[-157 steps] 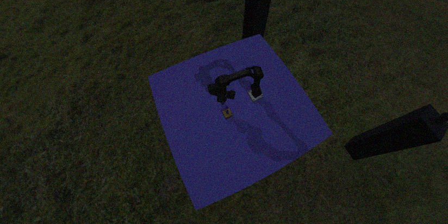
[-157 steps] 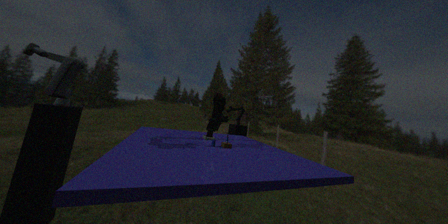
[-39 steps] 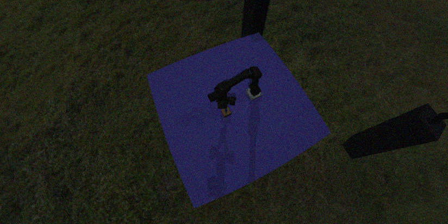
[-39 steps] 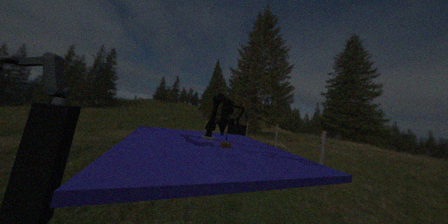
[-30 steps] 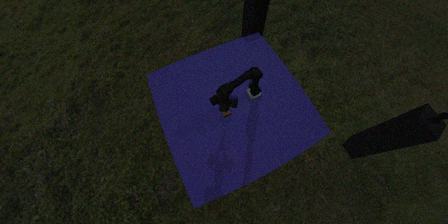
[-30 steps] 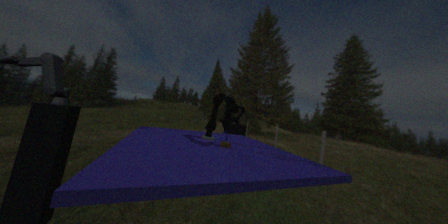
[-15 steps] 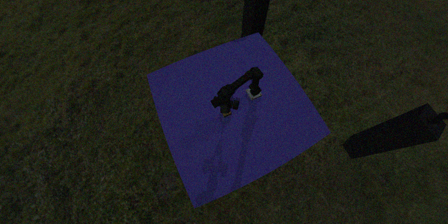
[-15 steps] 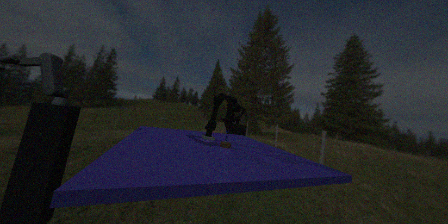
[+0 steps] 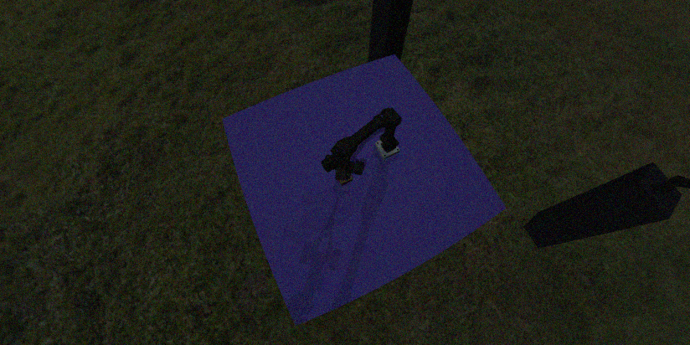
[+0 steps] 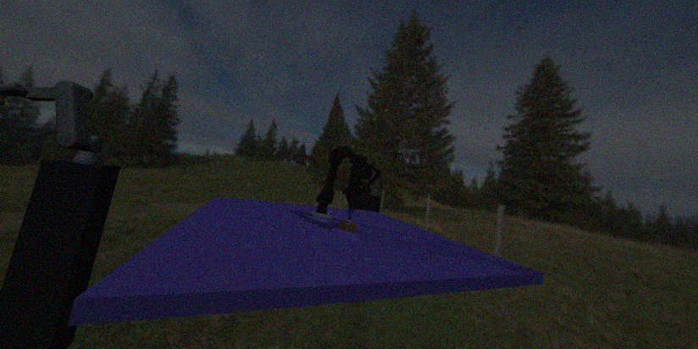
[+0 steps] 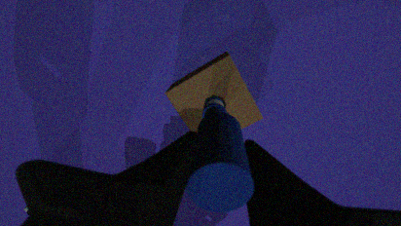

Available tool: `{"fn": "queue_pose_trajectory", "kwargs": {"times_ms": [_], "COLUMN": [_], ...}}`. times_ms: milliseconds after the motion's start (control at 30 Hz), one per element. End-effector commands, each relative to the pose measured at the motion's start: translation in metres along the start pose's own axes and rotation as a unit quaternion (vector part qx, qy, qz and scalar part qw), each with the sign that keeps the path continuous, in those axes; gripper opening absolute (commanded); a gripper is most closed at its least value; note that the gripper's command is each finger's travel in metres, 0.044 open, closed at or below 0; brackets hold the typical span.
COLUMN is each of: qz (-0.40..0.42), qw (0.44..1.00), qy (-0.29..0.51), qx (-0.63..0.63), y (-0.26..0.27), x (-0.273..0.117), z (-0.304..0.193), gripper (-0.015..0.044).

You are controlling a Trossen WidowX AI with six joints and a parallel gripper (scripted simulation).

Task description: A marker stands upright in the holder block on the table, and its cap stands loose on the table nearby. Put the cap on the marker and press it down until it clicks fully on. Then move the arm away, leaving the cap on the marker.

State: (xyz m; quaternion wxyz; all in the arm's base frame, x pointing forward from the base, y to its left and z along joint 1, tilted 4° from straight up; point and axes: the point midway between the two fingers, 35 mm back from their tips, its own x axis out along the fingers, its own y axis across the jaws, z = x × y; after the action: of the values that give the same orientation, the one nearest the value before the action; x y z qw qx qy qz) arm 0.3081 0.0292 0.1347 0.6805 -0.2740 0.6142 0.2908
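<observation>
My gripper point(image 11: 219, 142) point(image 9: 342, 172) is shut on the blue cap point(image 11: 221, 186) and holds it between its dark fingers, above the holder block. The orange-brown holder block point(image 11: 243, 103) point(image 9: 344, 181) point(image 10: 347, 225) sits on the table. The blue marker point(image 11: 212, 104) stands upright in it; in the wrist view only its lower part with a pale ring shows. The cap covers the marker's upper part in that view and looks lined up with it. How far the cap sits over the marker tip is hidden.
The table point(image 9: 424, 187) point(image 10: 244, 258) is a purple-blue slab with open edges. The arm's pale base plate point(image 9: 388, 149) point(image 10: 320, 214) is near the block. Dark posts point(image 9: 393, 9) point(image 9: 603, 209) point(image 10: 53, 239) stand beyond the table edges. The arm casts long shadows.
</observation>
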Motion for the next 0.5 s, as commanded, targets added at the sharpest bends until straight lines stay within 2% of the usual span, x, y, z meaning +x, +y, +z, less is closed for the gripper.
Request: {"fn": "queue_pose_trajectory", "kwargs": {"times_ms": [0, 467], "qz": [0.004, 0.004], "qw": [1.000, 1.000], "qy": [0.007, 0.007], "qx": [0.002, 0.002], "y": [0.001, 0.002], "x": [0.010, 0.032], "z": [-0.002, -0.004], "gripper": [0.0000, 0.0000]}}
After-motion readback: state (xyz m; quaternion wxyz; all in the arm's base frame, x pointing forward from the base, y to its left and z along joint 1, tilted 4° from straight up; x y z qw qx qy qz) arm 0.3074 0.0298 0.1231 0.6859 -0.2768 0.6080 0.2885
